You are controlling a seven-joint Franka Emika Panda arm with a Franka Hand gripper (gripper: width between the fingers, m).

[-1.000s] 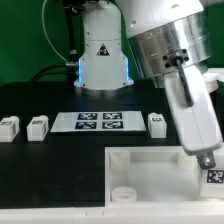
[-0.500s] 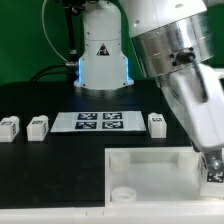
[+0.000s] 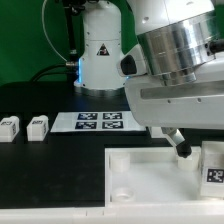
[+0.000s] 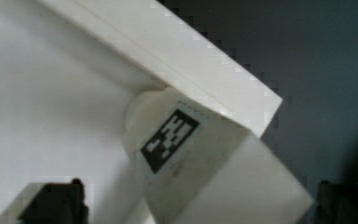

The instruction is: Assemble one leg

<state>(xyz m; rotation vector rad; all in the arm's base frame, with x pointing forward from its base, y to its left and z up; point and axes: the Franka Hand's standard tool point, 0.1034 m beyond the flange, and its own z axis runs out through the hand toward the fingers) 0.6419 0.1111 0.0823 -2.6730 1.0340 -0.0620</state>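
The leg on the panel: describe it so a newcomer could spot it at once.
Find the large white panel in the foreground of the exterior view. At its edge toward the exterior view's right, below the arm, stands the leg, marker tag facing the camera. The three other visible legs lie on the black table.

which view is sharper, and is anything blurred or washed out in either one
Exterior view: fairly sharp at the back, where the marker board and two loose legs read clearly; the arm close to the lens is soft and bright. Wrist view: soft overall, the white panel nearly featureless, though the tag on the leg stays legible; the dark fingertips are blurred.
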